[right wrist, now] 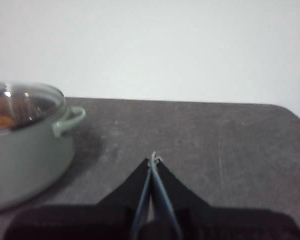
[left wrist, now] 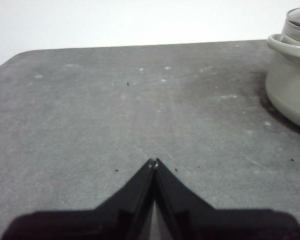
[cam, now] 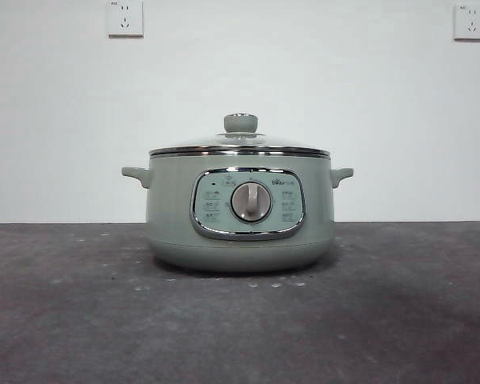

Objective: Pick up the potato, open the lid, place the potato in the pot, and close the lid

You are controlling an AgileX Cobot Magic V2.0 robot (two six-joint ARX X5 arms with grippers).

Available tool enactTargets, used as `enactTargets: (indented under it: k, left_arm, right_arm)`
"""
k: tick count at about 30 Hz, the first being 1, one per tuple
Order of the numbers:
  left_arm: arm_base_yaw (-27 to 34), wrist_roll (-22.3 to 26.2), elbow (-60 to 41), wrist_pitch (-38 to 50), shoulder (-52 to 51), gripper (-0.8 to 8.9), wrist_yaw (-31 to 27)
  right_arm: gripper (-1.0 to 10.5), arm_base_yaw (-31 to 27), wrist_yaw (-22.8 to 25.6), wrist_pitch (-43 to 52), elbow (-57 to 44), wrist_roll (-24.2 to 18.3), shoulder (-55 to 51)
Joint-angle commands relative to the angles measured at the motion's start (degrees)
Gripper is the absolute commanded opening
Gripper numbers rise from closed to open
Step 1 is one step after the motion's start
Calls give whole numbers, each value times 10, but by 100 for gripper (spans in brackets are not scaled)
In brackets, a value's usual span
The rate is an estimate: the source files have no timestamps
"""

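The sage-green pot (cam: pixel 170 210) stands in the middle of the grey table, its dial panel facing the front view. The glass lid (cam: pixel 240 145) with its green knob (cam: pixel 241 123) sits closed on the pot. In the right wrist view an orange-brown shape, the potato (right wrist: pixel 0 121), shows through the lid (right wrist: pixel 32 100) inside the pot (right wrist: pixel 25 155). My left gripper (left wrist: pixel 154 161) is shut and empty over bare table, well away from the pot (left wrist: pixel 290 85). My right gripper (right wrist: pixel 153 157) is shut and empty on the pot's other side. Neither arm shows in the front view.
The dark grey table (cam: pixel 72 320) ends at a white wall with two sockets (cam: pixel 125 18). The pot's side handles (cam: pixel 136 174) stick out on both sides. The table's rounded corner shows in the left wrist view (left wrist: pixel 20 57).
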Motion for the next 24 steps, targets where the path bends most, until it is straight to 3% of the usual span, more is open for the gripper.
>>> enactTargets:
  k: [1,8,12,24]
  left_arm:
    - [1,-5,-6,4,3,-3,0]
    - [1,-5,-6,4,5,-3,0]
    - [1,-5,-6,4,7,-3,0]
    - [1,-5,-6,4,8,-3,0]
  right_arm:
    - [1,0,-1,11,-37,0,-23]
    - [1,0,-1,13,-89,0,-34]
    - [1,0,-1,-30,-91,0,-34]
    - [1,0,3,-28,-91,15,-34]
